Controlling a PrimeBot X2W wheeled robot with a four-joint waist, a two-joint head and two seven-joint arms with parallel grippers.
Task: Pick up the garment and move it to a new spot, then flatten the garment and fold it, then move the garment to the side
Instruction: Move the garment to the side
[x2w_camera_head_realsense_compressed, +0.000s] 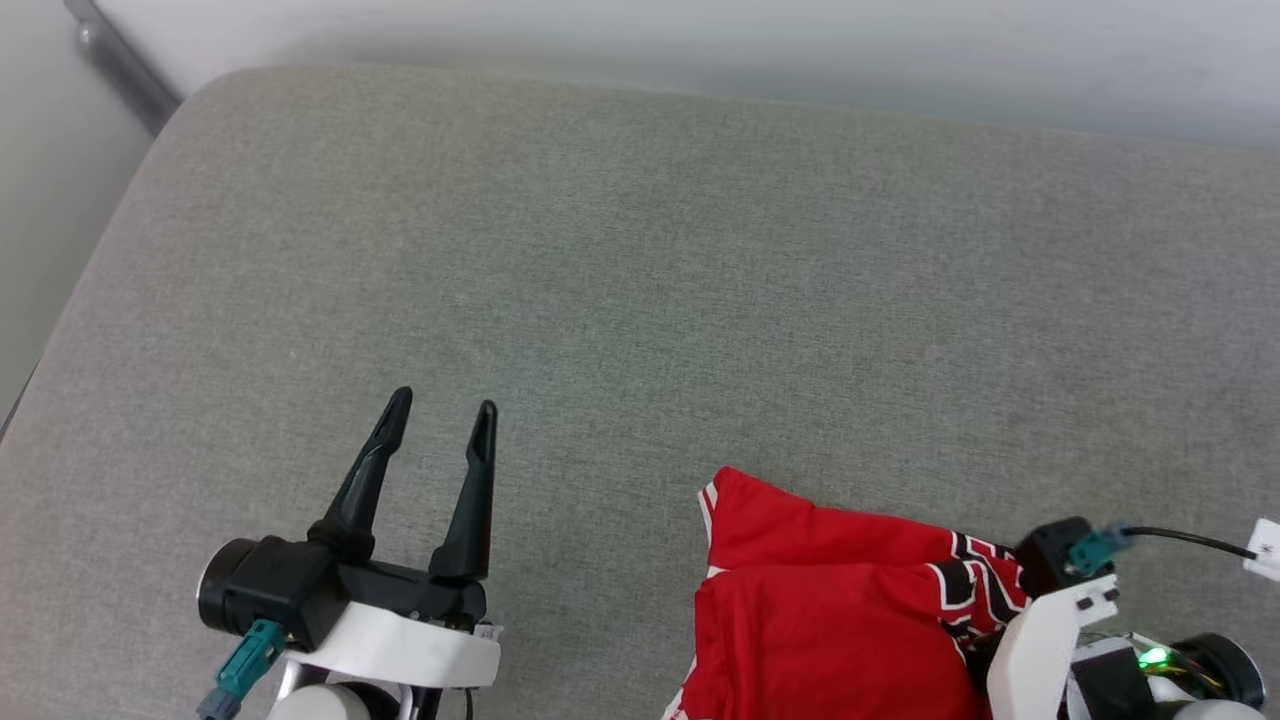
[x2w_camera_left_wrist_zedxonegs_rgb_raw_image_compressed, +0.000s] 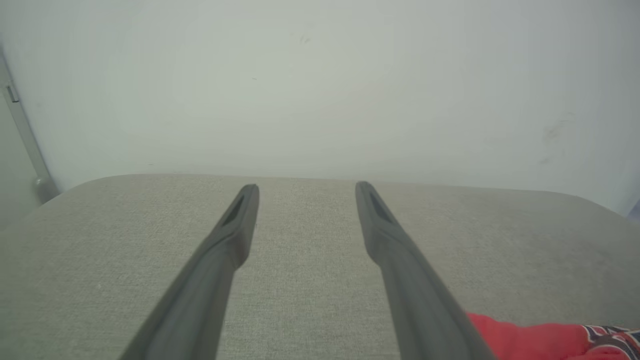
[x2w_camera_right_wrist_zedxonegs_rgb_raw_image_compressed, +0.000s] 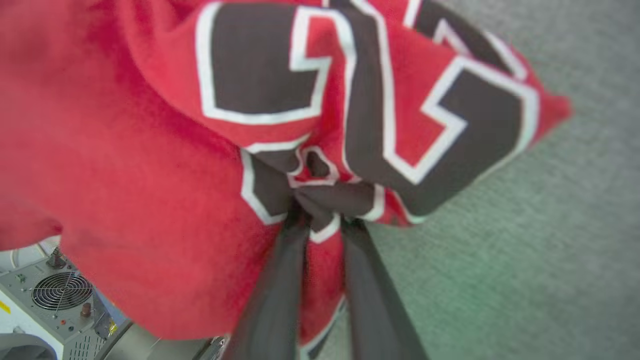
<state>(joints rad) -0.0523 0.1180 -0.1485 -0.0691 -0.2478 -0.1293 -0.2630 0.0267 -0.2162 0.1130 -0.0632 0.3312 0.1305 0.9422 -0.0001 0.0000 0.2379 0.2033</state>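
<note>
Pinching a bunch of red cloth right at the black, white-edged lettering, the right end effector (x2w_camera_right_wrist_zedxonegs_rgb_raw_image_compressed: 325, 222) has its two dark fingers (x2w_camera_right_wrist_zedxonegs_rgb_raw_image_compressed: 280, 285) standing close together with fabric wedged between them. That's a grip on the garment (x2w_camera_right_wrist_zedxonegs_rgb_raw_image_compressed: 125, 175), folds puckering tight around the fingertips.

Over to the head view: the garment (x2w_camera_head_realsense_compressed: 820, 600) lies rumpled at the lower right of the grey cushion (x2w_camera_head_realsense_compressed: 640, 250), down by the near edge. Red body uppermost, a sliver of striped trim at its left corner, lettering crumpled at the right where the white wrist housing (x2w_camera_head_realsense_compressed: 1040, 630) covers it.

On the other side, the left end effector (x2w_camera_head_realsense_compressed: 443, 402) is wide open, with nothing between its fingers. It sits over bare cushion, well apart from the garment, fingers pointing toward the pale wall (x2w_camera_left_wrist_zedxonegs_rgb_raw_image_compressed: 320, 75). From the left wrist view, the left end effector (x2w_camera_left_wrist_zedxonegs_rgb_raw_image_compressed: 307, 189) frames plain grey fabric, with a corner of the garment (x2w_camera_left_wrist_zedxonegs_rgb_raw_image_compressed: 525, 340) peeking in at the lower right.
</note>
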